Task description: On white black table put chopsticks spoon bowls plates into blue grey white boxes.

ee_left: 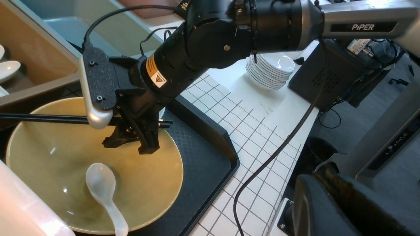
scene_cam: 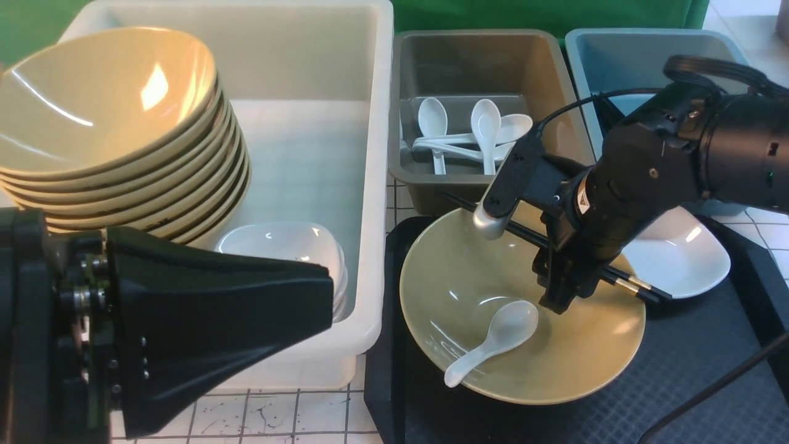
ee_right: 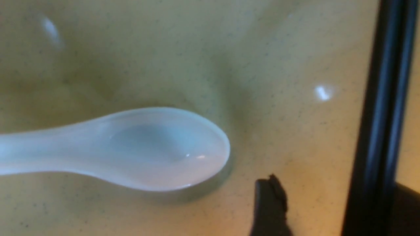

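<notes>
Closest to the front camera, the left gripper [scene_cam: 314, 296] fills the lower left corner as a black wedge. It is closed, and it blocks the near wall of the white box [scene_cam: 379, 154] and the foot of the stack of olive-yellow bowls [scene_cam: 123, 142] standing inside. Beside that stack, also in the white box, sits a small pile of white plates [scene_cam: 290, 246]. Next along, the grey box [scene_cam: 481, 55] holds several white spoons [scene_cam: 484, 129]. The blue box [scene_cam: 635, 55] is half hidden behind the right arm.

On the black tray [scene_cam: 690, 382] rests a single olive-yellow bowl [scene_cam: 555, 370] with a white soup spoon [scene_cam: 493, 339] lying in it, handle towards the near rim. The chopsticks [scene_cam: 635, 285] lie across the bowl's far rim. The right gripper [scene_cam: 558, 299] points down into the bowl with its jaws apart, gripping nothing. Its arm covers the middle of the chopsticks and part of a white plate [scene_cam: 678, 259] on the tray just right of the bowl.

From the left wrist I can see something the front camera misses: a second pile of white plates [ee_left: 270, 70] on the gridded table [ee_left: 256, 131] beyond the tray. The right wrist camera, right down in the bowl, shows one fingertip [ee_right: 269, 203] standing clear of the spoon on one side and of the chopsticks on the other.
</notes>
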